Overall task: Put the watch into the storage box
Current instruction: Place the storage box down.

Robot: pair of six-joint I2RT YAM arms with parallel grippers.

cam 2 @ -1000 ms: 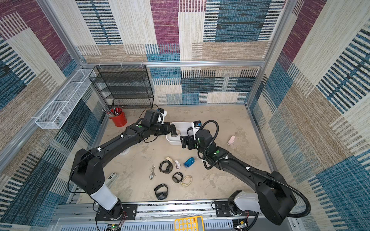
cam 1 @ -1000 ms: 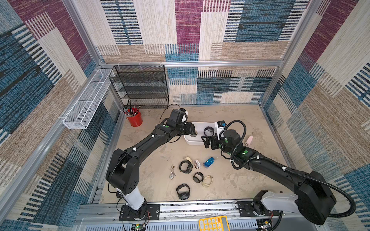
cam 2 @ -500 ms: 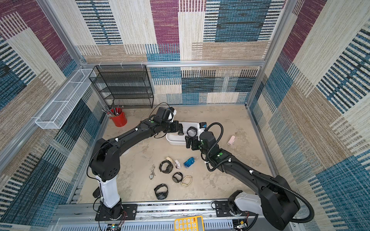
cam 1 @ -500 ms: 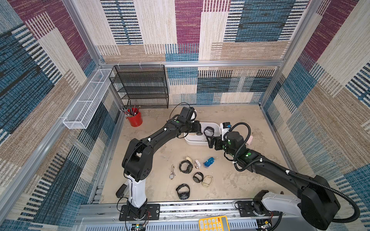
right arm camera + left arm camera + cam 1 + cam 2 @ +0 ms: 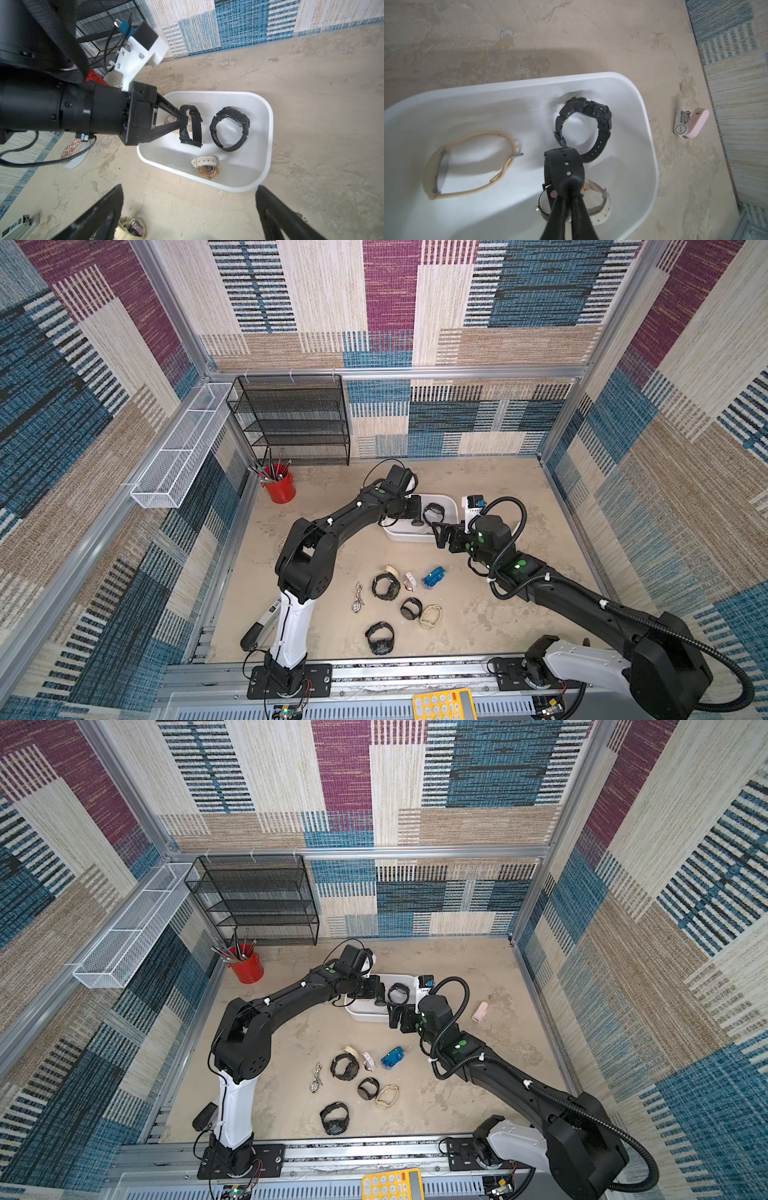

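The storage box [image 5: 451, 506] [image 5: 412, 980] is a white low-walled tub at mid-floor. My left gripper [image 5: 569, 182] [image 5: 417, 514] [image 5: 379, 994] is shut on the strap of a black watch [image 5: 564, 164] [image 5: 191, 126], holding it over the box's inside. I cannot tell whether the watch touches the bottom. A chunky black watch [image 5: 583, 126] [image 5: 229, 129], a cream-strap watch [image 5: 467, 162] and a white-strap watch [image 5: 206, 165] lie in the box [image 5: 650, 145] [image 5: 268, 133]. My right gripper [image 5: 189, 207] [image 5: 438, 531] [image 5: 392, 1013] stands open and empty just outside the box's near rim.
Several more watches [image 5: 386, 585] lie on the floor nearer the front, among them a blue one [image 5: 433, 576]. A red pen cup [image 5: 279, 485] and a black mesh shelf [image 5: 297, 418] stand at the back left. A pink object [image 5: 479, 1011] lies right of the box, and a tape roll [image 5: 72, 151] to its left.
My left arm has swung right, carrying the black watch from the box's left edge to over its inside. The right gripper has drawn back slightly and stayed open.
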